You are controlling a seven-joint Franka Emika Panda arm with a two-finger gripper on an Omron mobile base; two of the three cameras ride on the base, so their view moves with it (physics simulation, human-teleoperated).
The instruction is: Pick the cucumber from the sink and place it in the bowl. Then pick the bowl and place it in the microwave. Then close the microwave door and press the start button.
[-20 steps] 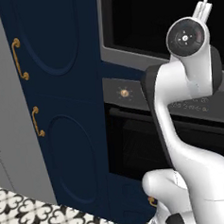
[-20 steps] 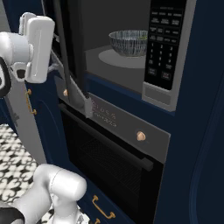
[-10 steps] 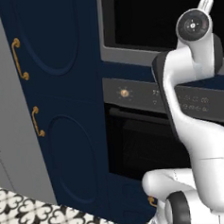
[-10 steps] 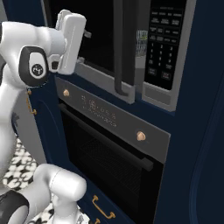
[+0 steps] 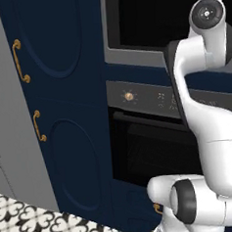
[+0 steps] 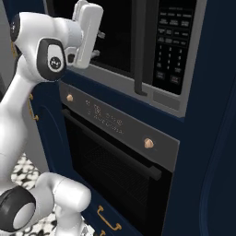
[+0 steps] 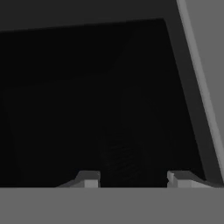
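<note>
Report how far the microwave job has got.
Looks done: the microwave door sits closed, its black glass flush in the grey frame, handle vertical beside the keypad. The bowl and cucumber are not visible behind the dark glass, so I cannot confirm them. In hand: the gripper, empty with fingertips apart, faces the door glass up close. Left: pressing the start button on the keypad.

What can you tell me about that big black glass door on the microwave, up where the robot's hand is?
The microwave door is a large panel of black glass in a thick grey frame. It looks shut, flush with the keypad panel on its right. A dark vertical bar handle runs down its right edge. It sits just above the oven's control strip. The gripper is up against its lower left glass, fingers apart with nothing between them; actual contact is hard to confirm.
</note>
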